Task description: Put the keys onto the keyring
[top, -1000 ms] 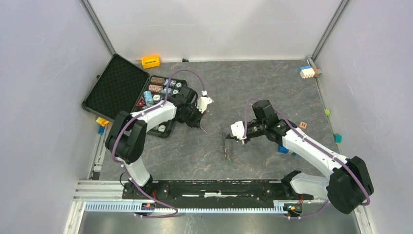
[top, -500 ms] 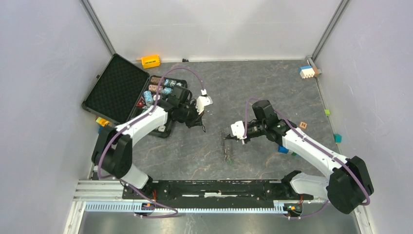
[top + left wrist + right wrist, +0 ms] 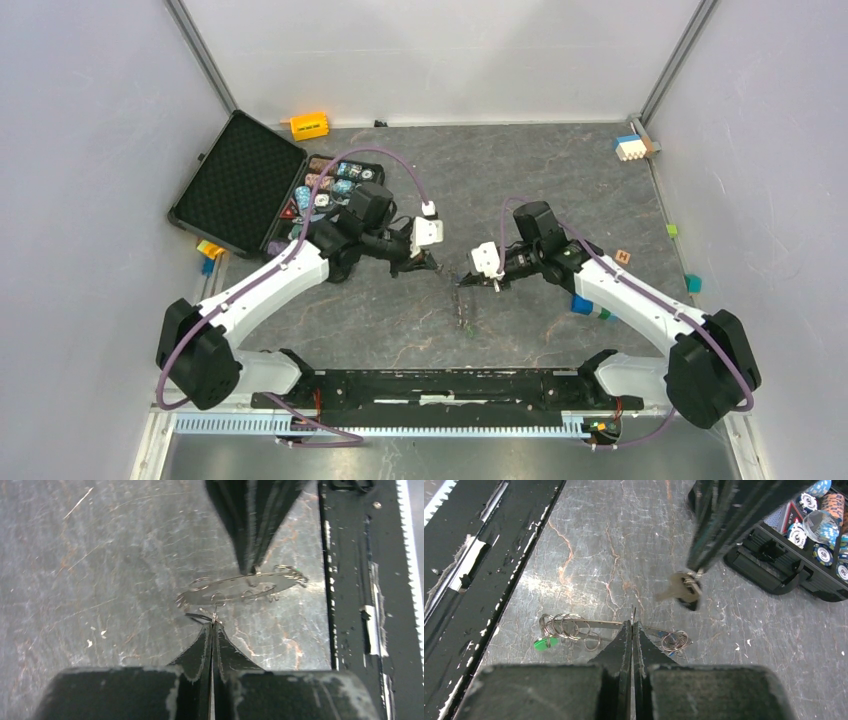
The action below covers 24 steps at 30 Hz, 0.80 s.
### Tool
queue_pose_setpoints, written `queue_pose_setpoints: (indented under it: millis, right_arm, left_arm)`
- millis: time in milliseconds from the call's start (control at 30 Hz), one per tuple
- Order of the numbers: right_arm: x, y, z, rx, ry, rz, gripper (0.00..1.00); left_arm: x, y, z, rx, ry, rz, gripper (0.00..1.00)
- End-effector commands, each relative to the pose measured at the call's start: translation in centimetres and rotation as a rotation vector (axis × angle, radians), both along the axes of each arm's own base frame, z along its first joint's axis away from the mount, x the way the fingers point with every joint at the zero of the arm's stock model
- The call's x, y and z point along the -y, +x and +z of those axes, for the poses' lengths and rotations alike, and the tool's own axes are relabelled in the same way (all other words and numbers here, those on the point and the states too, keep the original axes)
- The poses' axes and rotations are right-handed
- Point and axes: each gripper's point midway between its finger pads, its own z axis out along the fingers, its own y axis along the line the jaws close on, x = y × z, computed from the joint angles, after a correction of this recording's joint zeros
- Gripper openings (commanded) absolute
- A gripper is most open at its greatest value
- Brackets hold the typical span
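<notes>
1. Your right gripper is clamped shut on the keyring, a flat grey metal plate held over the middle of the table, with small split rings bunched at both ends
2. A green-headed key hangs from the rings at 1 end of that plate
3. Your left gripper is closed as well, pinching a silver key by the thin wire loop at its head; the key dangles just beside the keyring and, from the right wrist view, does not appear to touch it
4. The plate is lifted clear of the table, not resting on it
5. Expect the keyring to be light, rigid and smooth, so it may twist in a narrow pinch; a hold across its 2 flat faces near the middle, rather than by the small ring on its edge as now, looks the steadiest
6. Expect the key to be light and to swing freely from its loop, which makes aiming hard; the split rings look stiff and springy and will likely need prying apart
</notes>
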Motion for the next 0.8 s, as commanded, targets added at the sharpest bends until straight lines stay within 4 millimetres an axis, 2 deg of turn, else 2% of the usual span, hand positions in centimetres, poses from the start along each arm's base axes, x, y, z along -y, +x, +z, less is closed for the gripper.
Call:
queue_pose_setpoints:
  millis: [0,367,567,767]
  right_arm:
    - [-1.0,-0.4,2.5,0.025,0.065,0.075,0.00]
    - [-0.9,-2.9,1.4,0.031,0.078,0.233,0.00]
    - [-0.9,-3.6,0.5,0.064,0.049,0.301,0.00]
    - [-0.9,-3.8,-0.1,0.074,0.035,0.313,0.00]
  left_arm:
    - [0.7,-2.4,1.7,0.092,-0.004,-0.131,0.02]
    - [1.4,-5.0,1.8,0.174,-0.006,-0.288,0.02]
    - [1.8,-6.7,0.8,0.214,0.007,-0.421,0.02]
    - [2.4,-6.6,1.1,0.234,0.006,-0.440,0.02]
